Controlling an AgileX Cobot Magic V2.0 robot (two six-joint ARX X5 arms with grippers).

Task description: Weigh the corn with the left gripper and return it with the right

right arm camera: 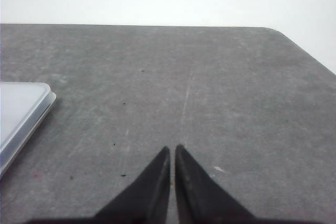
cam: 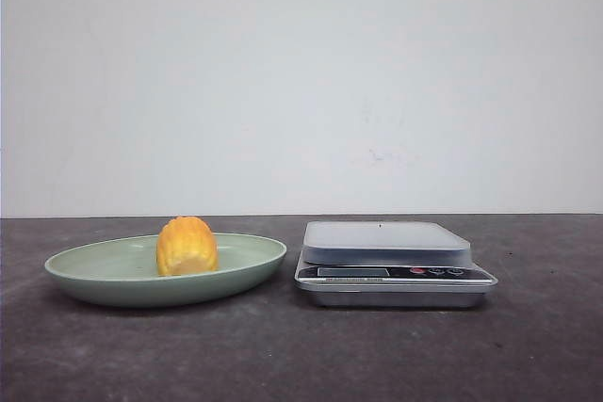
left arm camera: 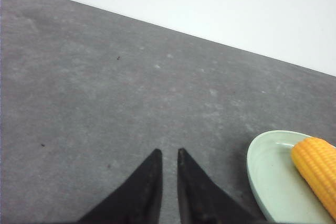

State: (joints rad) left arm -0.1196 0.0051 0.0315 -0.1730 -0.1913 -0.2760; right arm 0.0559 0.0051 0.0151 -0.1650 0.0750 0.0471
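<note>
Corn sits in the pale green plate at lower left of the front frame, with the scale just beside the plate's right rim, its platform bare. Left tool and right tool hover over bare grey counter, both clenched on nothing, tips nearly together.
</note>
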